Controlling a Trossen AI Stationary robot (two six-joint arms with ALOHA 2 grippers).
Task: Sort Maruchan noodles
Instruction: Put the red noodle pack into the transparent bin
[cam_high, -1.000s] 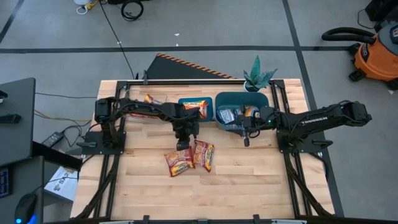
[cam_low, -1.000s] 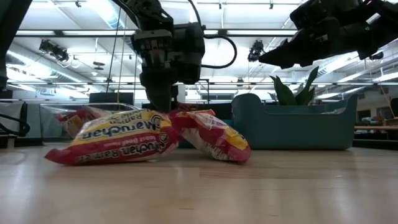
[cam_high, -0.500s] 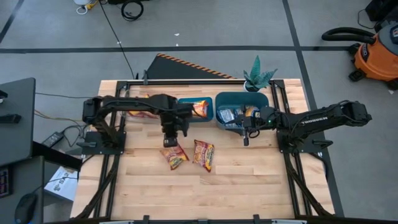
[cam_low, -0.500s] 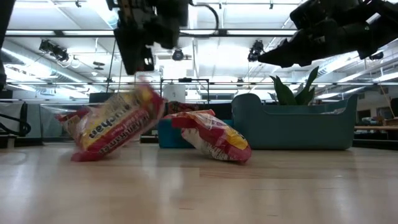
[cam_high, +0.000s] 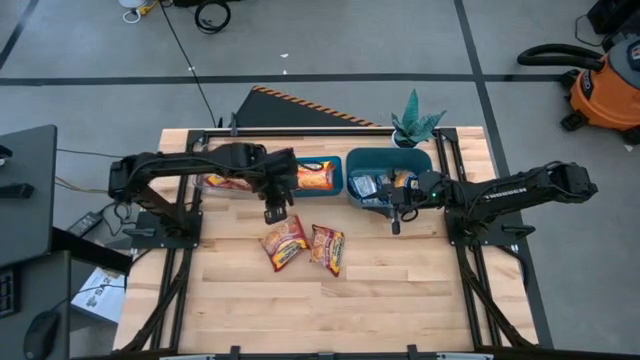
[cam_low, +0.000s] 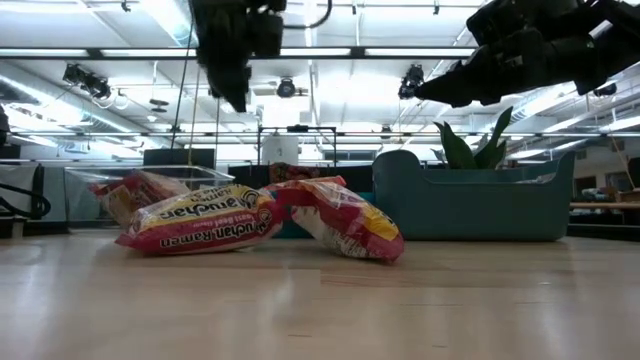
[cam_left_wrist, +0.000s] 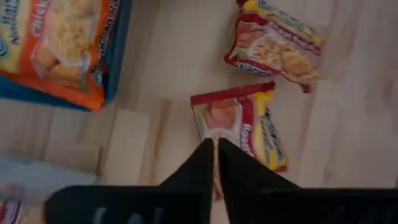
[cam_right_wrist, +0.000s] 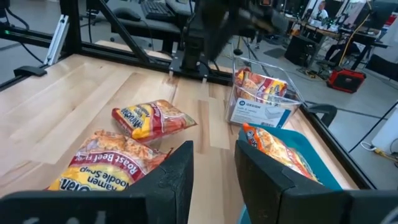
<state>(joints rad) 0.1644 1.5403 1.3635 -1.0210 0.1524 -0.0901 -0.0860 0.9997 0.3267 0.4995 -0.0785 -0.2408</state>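
Note:
Two red Maruchan packets lie flat on the table, side by side: one (cam_high: 284, 243) (cam_low: 195, 220) (cam_left_wrist: 239, 124) just below my left gripper, the other (cam_high: 327, 248) (cam_low: 340, 215) to its right. My left gripper (cam_high: 275, 210) (cam_left_wrist: 216, 149) hangs shut above the first packet and clear of it. An orange packet (cam_high: 312, 176) lies in the small teal bin (cam_high: 338, 176). My right gripper (cam_high: 395, 222) (cam_right_wrist: 214, 155) waits open above the table by the larger teal bin (cam_high: 388, 160), which holds blue-and-white packets.
A clear plastic tray (cam_high: 232, 180) (cam_right_wrist: 261, 99) with more red packets stands at the far left, beside the small bin. A potted plant (cam_high: 412, 125) stands behind the larger bin. The near half of the table (cam_high: 330, 310) is bare wood.
My left gripper has risen and drawn back toward the far left. It took the left red packet along by one end, tipping it up. The packet has since come free; it lies flat again, turned and slightly nearer the bins. The right arm has kept still.

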